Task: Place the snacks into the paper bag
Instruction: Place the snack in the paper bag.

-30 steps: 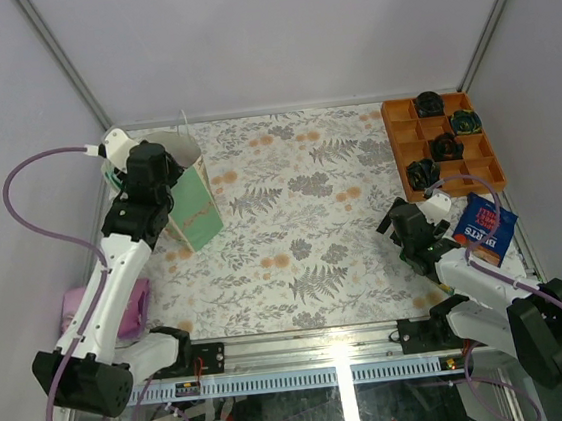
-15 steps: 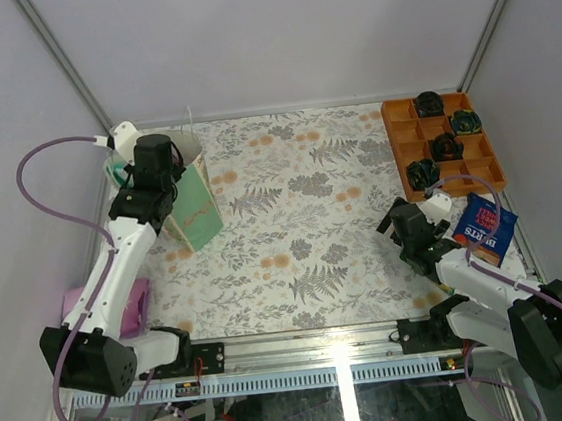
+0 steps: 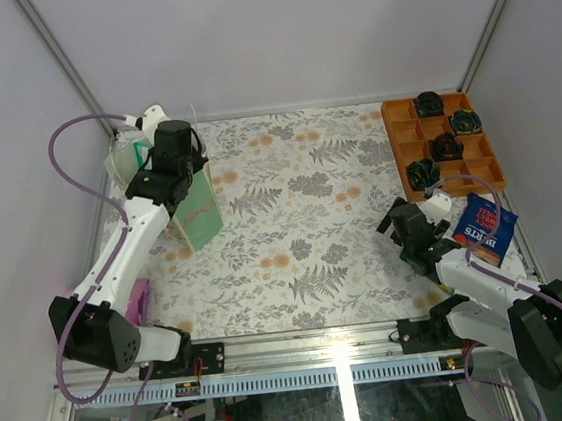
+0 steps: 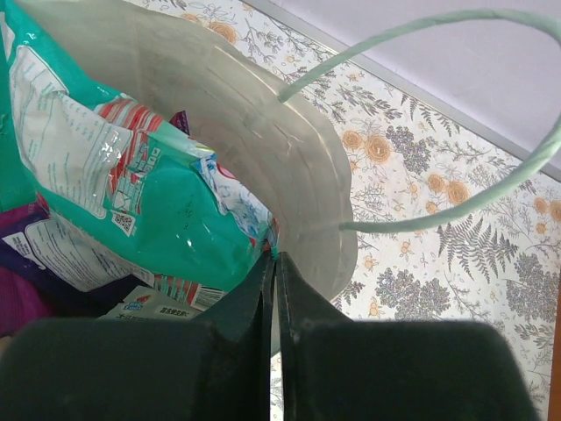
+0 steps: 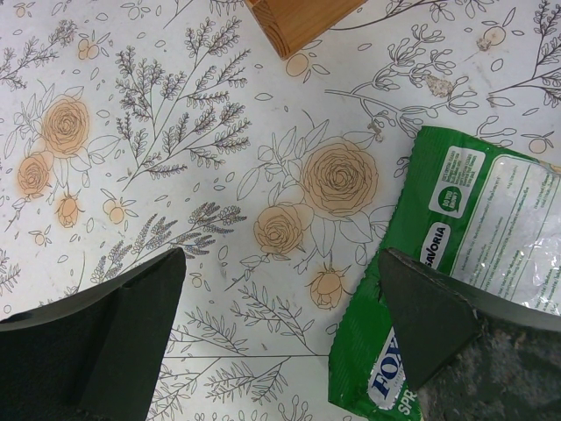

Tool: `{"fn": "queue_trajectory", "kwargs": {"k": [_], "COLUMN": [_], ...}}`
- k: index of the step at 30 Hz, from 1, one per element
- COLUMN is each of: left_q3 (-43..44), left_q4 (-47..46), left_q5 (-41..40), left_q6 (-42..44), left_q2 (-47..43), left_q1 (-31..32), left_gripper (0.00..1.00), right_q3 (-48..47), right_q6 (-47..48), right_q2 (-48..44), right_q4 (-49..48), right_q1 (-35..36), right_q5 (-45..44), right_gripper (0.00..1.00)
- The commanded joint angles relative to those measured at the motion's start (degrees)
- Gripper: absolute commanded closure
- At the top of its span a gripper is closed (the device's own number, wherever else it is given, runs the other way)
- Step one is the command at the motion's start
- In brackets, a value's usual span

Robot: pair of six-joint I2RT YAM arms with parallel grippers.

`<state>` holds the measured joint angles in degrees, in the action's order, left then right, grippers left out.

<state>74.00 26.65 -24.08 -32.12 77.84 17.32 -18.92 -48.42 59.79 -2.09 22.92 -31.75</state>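
Note:
The paper bag stands upright at the far left, cream with a mint-green side and a thin string handle. Inside it lie snacks: a teal-green packet on top of a purple one. My left gripper hangs over the bag's mouth, shut, with the teal-green packet's corner between its fingertips. My right gripper is open low over the floral table. A green packet lies at its right finger. The blue BURTS crisp bag rests just right of the right arm.
An orange compartment tray with dark round objects sits at the far right. A flat pink item lies by the left arm's base. Grey walls close in the table on three sides.
The left gripper has shut, and the left arm has swung back and to the right over the bag. The right arm has stayed still.

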Motion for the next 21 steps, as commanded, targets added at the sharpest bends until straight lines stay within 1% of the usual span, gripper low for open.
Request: {"fn": "queue_trajectory", "kwargs": {"k": [1,5,6,11,12,16,18,21], "left_q3": [2.39,2.93,2.91,2.79,3.31,6.22,7.19,8.25], "left_q4": [0.59,2.03,2.19,2.17,2.55,4.42,4.9,5.31], "left_q5": [2.2,3.78,3.54,1.21,0.71,-0.53,-0.91,-1.07], "left_q6": [-0.49,-1.66,-1.7,-1.11,-0.85,-0.08,-0.05,-0.09], "left_q2": [1.29,2.0,1.93,-0.89,-1.32,-2.62,-3.62,-5.83], "left_q1": [-0.04,-0.76,-0.79,-0.81,-0.8,-0.78,-0.67,-0.1], "left_gripper": [1.0,1.0,0.98,0.68,0.65,0.62,0.58,0.56], "right_q3": [-2.45,-2.38,-2.37,-2.33,-2.43,-2.53,-2.52,-2.36], "right_q6": [0.43,0.43,0.39,0.38,0.36,0.5,0.51,0.52], "right_q2": [-0.2,-0.28,-0.31,-0.11,-0.05,0.16,0.04,-0.26], "right_q4": [-1.47,-1.39,-1.38,-1.52,-1.58,-1.57,-1.44,-1.51], "right_q1": [-0.13,-0.11,-0.07,-0.15,-0.12,-0.08,-0.09,-0.14], "right_q5": [0.02,0.01,0.02,0.26,0.27,0.37,0.28,0.24], "right_gripper": [0.01,0.01,0.01,0.01,0.01,0.01,0.01,0.01]}}
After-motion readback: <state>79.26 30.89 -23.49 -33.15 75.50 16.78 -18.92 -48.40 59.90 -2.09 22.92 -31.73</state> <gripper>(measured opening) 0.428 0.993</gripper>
